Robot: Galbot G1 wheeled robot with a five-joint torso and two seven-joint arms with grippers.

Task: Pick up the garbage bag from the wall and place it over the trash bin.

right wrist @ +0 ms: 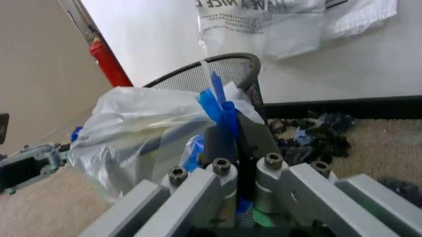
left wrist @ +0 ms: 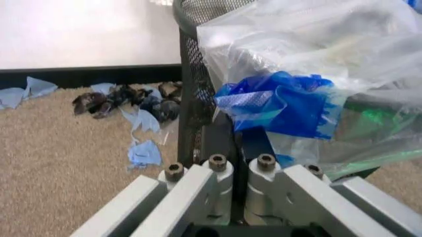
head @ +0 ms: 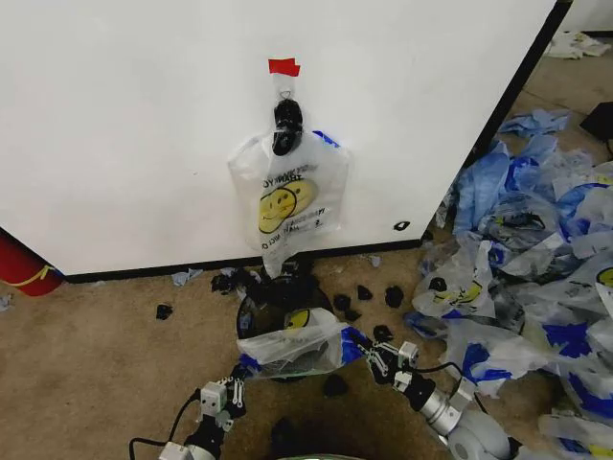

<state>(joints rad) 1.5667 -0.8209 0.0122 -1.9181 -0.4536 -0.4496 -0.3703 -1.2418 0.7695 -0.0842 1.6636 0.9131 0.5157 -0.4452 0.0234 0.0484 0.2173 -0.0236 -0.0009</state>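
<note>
The garbage bag [head: 299,347], see-through with a yellow smiley face and blue edges, is stretched between my two grippers on top of the trash bin [head: 249,316], a black mesh bin on the carpet below the wall. My left gripper [head: 241,372] is shut on the bag's blue edge [left wrist: 277,106] beside the bin's mesh wall [left wrist: 196,84]. On the bin's other side, my right gripper [head: 358,342] is shut on a blue handle [right wrist: 218,104] that sticks up past its fingertips. The bin's rim [right wrist: 228,61] shows behind the bag [right wrist: 142,123].
Another smiley bag [head: 287,196] hangs from a hook on the white wall under red tape [head: 283,66]. Black scraps [head: 369,292] and blue shreds [left wrist: 144,153] litter the carpet near the bin. Many blue-and-clear bags [head: 536,240] pile up at the right. A red cylinder [head: 19,268] stands far left.
</note>
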